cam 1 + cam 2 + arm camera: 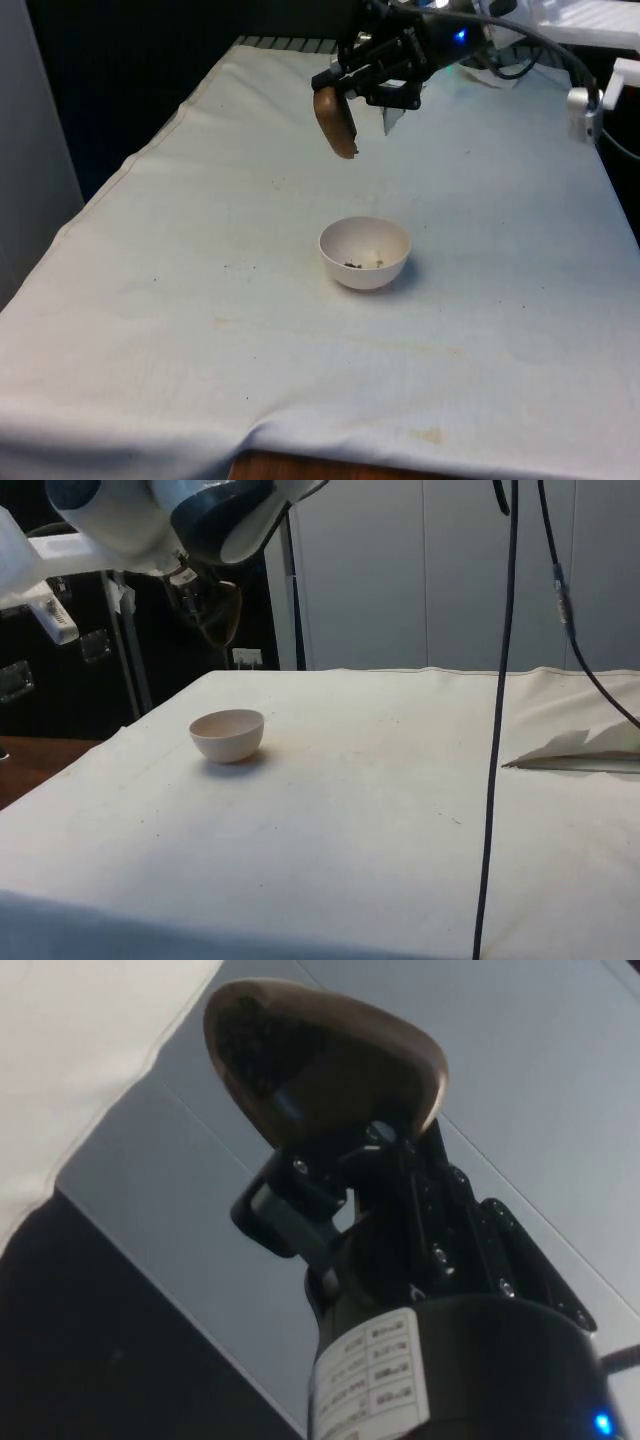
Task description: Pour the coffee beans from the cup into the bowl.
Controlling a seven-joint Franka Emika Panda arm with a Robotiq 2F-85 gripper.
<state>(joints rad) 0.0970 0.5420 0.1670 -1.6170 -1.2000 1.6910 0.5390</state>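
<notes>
A brown wooden cup (pixel 336 122) hangs tipped on its side in the air, and my gripper (pixel 362 92) is shut on its rim. It is above the white bowl (pixel 365 252), slightly toward the front view's left. A few dark coffee beans (pixel 353 264) lie at the bottom of the bowl. In the side view the cup (pixel 220 612) hangs above the bowl (pixel 228 734). The wrist view has the cup (pixel 320 1060) clamped between the fingers (pixel 300 1210), its mouth facing away from the table.
The white cloth (pixel 200 300) covers the whole table. A black cable (pixel 497 720) hangs down in the side view. A folded piece of white paper (pixel 580 750) lies on the cloth at the side view's right.
</notes>
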